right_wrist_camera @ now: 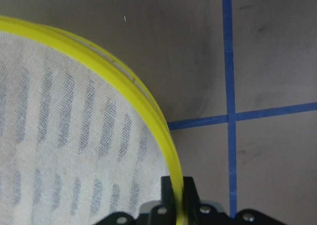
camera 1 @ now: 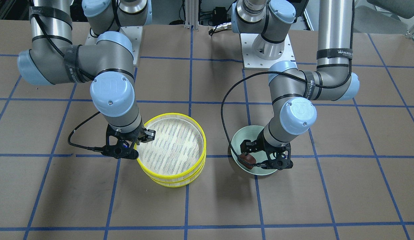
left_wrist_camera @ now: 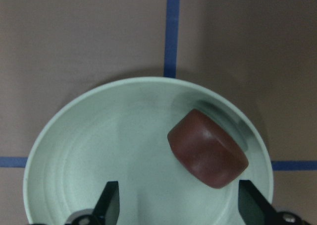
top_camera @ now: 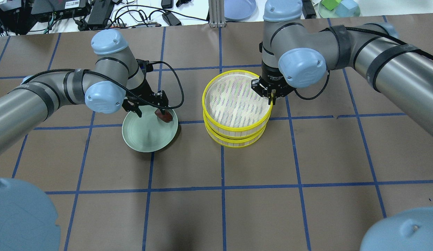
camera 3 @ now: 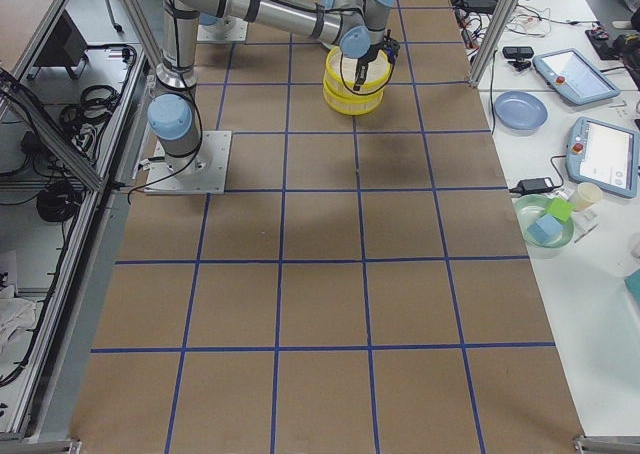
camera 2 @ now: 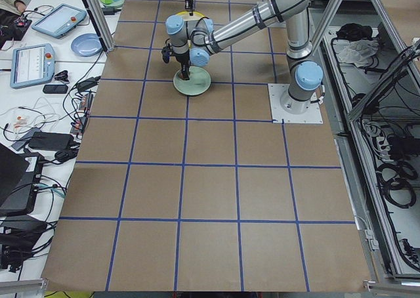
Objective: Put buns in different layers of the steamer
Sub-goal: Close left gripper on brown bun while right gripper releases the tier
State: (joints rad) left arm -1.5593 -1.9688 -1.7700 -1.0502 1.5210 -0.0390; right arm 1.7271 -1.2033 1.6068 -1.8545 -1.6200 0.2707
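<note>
The steamer is two stacked yellow-rimmed trays (top_camera: 203, 101) with a pale mesh bottom (camera 1: 170, 146), and the top tray is empty. My right gripper (top_camera: 271, 97) is shut on the top tray's yellow rim (right_wrist_camera: 163, 136); the wrist view shows its fingers (right_wrist_camera: 168, 188) clamped either side of the rim. The dark reddish-brown bun (left_wrist_camera: 208, 148) lies on the pale green plate (left_wrist_camera: 99, 145). My left gripper (left_wrist_camera: 181, 205) is open just above the plate (top_camera: 146, 136), with the bun (top_camera: 164, 116) near one finger. The cream-white bun is out of view.
The brown table has blue tape grid lines. A blue plate (top_camera: 239, 8), a green bowl of blocks (top_camera: 338, 7) and cables lie beyond the far edge. The plate (camera 1: 247, 133) and the steamer (camera 1: 204, 141) stand about a hand's width apart.
</note>
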